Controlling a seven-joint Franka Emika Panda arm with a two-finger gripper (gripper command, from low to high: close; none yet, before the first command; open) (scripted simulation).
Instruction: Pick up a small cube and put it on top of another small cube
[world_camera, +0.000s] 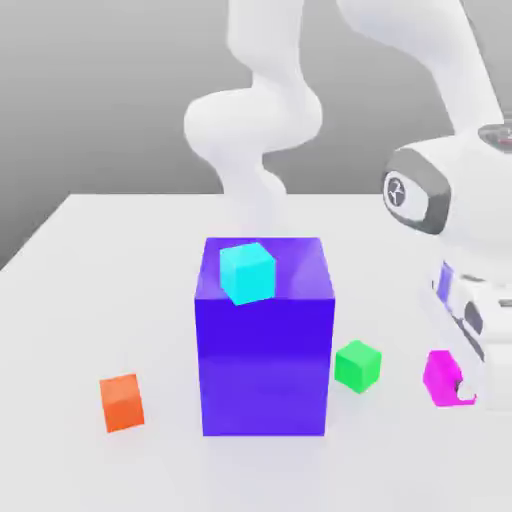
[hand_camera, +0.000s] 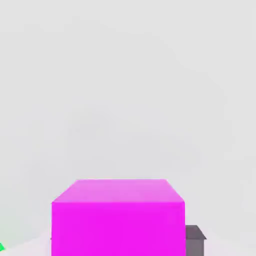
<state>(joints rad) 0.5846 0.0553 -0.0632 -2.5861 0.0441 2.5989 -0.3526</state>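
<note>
Magenta small cube (world_camera: 438, 374) | clamped in claw (world_camera: 455, 388) | no writing legible

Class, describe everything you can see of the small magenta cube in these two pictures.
The magenta cube is a small, plain, uniformly coloured block with sharp edges and a smooth matte look, unmarked. It sits near the exterior view's right edge, right of the green cube, at the gripper, whose white hand partly covers it. In the hand view its top and one side face show, level, with a dark grey fingertip against one side. Whether it rests on the white table is unclear.
</note>
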